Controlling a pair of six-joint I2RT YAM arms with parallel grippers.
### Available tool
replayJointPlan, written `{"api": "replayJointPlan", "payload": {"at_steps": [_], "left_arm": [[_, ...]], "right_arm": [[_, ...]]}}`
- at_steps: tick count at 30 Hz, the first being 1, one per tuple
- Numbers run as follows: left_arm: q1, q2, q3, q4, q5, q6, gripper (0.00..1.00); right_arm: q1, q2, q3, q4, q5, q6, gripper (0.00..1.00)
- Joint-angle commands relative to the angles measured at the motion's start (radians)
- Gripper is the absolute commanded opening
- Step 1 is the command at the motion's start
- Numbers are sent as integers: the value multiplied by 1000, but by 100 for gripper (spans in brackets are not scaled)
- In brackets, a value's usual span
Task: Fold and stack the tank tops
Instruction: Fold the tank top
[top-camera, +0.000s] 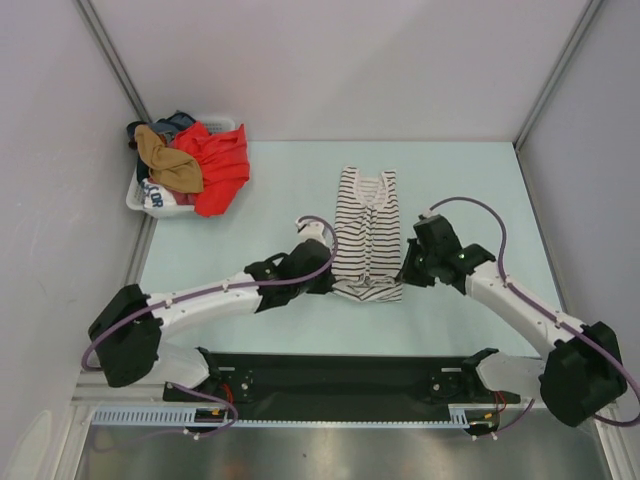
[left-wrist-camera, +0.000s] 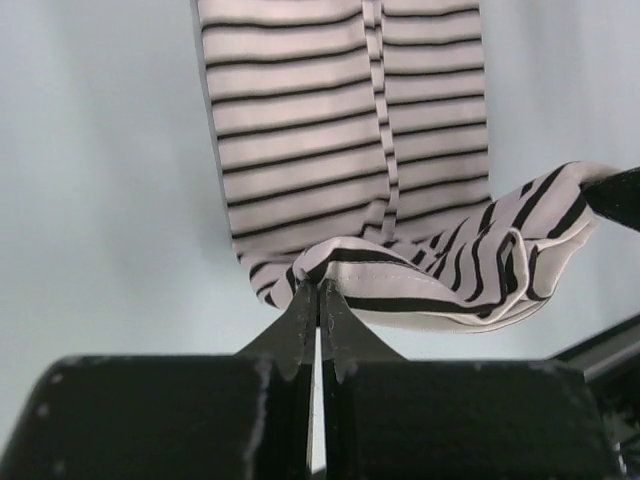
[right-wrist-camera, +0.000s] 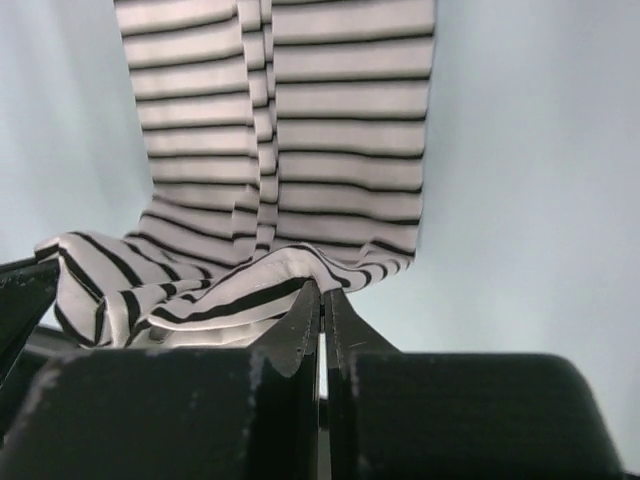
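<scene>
Looking down from above, we see the striped tank top (top-camera: 366, 232) lying lengthwise in the middle of the pale green surface (top-camera: 480, 190). It is folded into a narrow strip, with its neckline at the far end and its hem toward the arm bases. The left gripper (top-camera: 330, 284) sits at the near left corner of that hem and the right gripper (top-camera: 404, 272) at the near right corner, one on each side of the cloth.

Through the left wrist camera, the left gripper (left-wrist-camera: 318, 292) has its jaws pressed together on the hem edge, pinching a fold of striped fabric. The hem is raised and bunched into a ridge running off to the right.

Through the right wrist camera, the right gripper (right-wrist-camera: 322, 292) likewise has its jaws clamped on the hem. The cloth is rumpled to its left, while the rest of the top lies flat farther away.

In the far left corner a white laundry basket (top-camera: 138, 200) holds a heap of clothes, well apart from the striped top. A tan-brown tank top (top-camera: 168, 165) is draped on the heap, just beside a red garment (top-camera: 222, 165) that spills over the rim.
</scene>
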Motion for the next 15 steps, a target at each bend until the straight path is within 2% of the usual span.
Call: {"api": "replayJointPlan", "payload": {"at_steps": [1, 6, 9, 15], "left_arm": [[48, 68, 111, 0, 5, 85, 0], [126, 188, 258, -26, -8, 148, 0], [204, 252, 336, -21, 27, 188, 0], [286, 406, 463, -6, 104, 237, 0]], "right_arm": [[-80, 81, 88, 54, -21, -84, 0], [-149, 233, 210, 74, -20, -133, 1], [-180, 335, 293, 86, -20, -152, 1], [-204, 516, 415, 86, 28, -162, 1]]}}
